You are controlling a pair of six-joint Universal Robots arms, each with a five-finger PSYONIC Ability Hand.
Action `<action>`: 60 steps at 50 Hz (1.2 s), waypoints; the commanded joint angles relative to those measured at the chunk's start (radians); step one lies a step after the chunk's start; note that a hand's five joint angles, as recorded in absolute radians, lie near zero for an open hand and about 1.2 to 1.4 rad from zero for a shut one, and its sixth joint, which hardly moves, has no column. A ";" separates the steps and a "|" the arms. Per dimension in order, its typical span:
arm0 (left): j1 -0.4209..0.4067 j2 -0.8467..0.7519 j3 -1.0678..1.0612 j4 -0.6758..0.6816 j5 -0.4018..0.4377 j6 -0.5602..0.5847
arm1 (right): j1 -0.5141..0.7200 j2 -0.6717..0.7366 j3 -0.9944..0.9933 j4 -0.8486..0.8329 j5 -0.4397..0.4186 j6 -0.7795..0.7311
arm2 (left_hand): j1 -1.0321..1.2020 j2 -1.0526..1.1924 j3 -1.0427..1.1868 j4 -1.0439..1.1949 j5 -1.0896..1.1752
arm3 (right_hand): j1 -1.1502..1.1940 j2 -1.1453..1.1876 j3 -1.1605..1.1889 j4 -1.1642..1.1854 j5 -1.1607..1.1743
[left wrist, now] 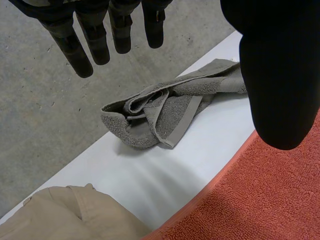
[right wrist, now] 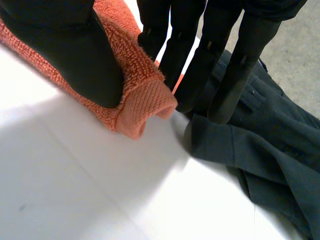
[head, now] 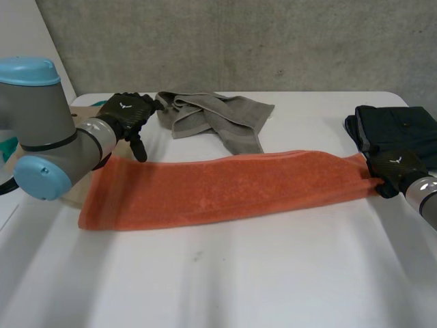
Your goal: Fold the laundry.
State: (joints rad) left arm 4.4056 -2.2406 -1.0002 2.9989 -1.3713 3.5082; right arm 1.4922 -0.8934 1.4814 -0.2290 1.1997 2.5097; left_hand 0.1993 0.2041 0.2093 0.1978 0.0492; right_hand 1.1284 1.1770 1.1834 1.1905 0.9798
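Observation:
A long orange towel (head: 225, 188) lies folded into a strip across the white table (head: 239, 273). My left hand (head: 126, 113) hovers just above the strip's far left corner, open, fingers straight and thumb apart, holding nothing. In the left wrist view the hand (left wrist: 280, 75) hangs over the orange towel's edge (left wrist: 260, 200). My right hand (head: 392, 167) is at the strip's right end. There my thumb (right wrist: 75, 55) presses the orange towel's end (right wrist: 145, 100) against the fingers, pinching it.
A crumpled grey towel (head: 215, 116) lies at the back middle, just beyond my left hand's fingertips (left wrist: 165, 112). A dark garment (head: 399, 126) sits at the back right, touching my right hand's fingers (right wrist: 260, 145). A beige garment (left wrist: 65, 215) lies at the table's left edge.

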 commanded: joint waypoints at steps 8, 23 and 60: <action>-0.003 0.042 -0.020 -0.006 0.000 -0.002 | -0.184 -0.174 0.086 0.043 0.161 -0.253 | -0.025 -0.030 -0.035 -0.023 -0.049 | 0.268 0.219 0.213 0.206 0.242; 0.002 0.188 -0.097 -0.006 -0.012 -0.026 | 0.348 -0.231 -0.018 -0.087 0.137 -0.336 | -0.025 -0.030 -0.035 -0.023 -0.049 | 0.268 0.219 0.213 0.206 0.242; -0.104 0.200 -0.163 0.020 -0.034 -0.127 | 0.655 -0.234 0.039 -0.069 0.251 0.489 | -0.025 -0.030 -0.035 -0.023 -0.049 | -0.954 -1.002 -1.009 -1.016 -0.980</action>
State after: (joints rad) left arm 4.4101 -1.9928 -1.1882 3.0188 -1.4087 3.4012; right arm 2.2605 -1.0317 1.4556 -0.4444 1.3870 2.6392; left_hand 0.1993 0.2041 0.2093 0.1979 0.0492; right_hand 0.2158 0.2020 0.2060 0.2076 0.0481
